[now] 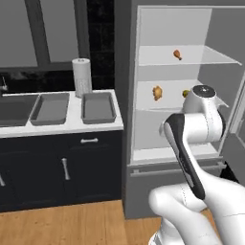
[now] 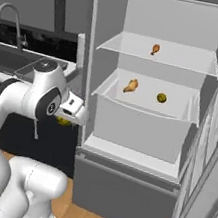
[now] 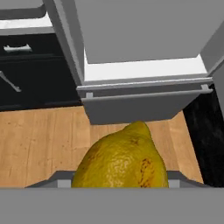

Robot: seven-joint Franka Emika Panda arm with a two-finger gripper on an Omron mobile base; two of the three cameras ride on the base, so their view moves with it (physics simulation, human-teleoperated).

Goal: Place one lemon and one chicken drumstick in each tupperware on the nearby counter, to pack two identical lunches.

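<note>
My jaws (image 2: 64, 120) are closed on a lemon (image 3: 121, 159); from the hand camera it bulks large right at the bottom, with wooden floor and the foot of the fridge beyond it. From the right base camera a yellow patch shows just under my hand, out in front of the open fridge (image 2: 146, 112) and not inside it. So I judge this lemon already lifted off its shelf and in transit.

On the fridge's middle shelf (image 2: 147, 105) a second lemon (image 2: 161, 97) sits toward the right, with a chicken drumstick (image 2: 131, 86) to its left, the two apart. A second drumstick (image 2: 155, 49) lies on the upper shelf (image 2: 161, 54), near its back.

Further out, to the left of the fridge, is the surface (image 1: 72, 123). Two tupperware trays stand side by side on it, the right tray (image 1: 98, 106) near the surface's right end and the left tray (image 1: 50, 108) next to the sink (image 1: 16, 109). Both look empty from here. A paper towel roll (image 1: 82, 76) stands behind them by the back edge.

By my reckoning nothing is packed yet. What is left: bring this lemon over to a tray and release it, then fetch the other lemon and both drumsticks, so that each tray ends up with one of each.
</note>
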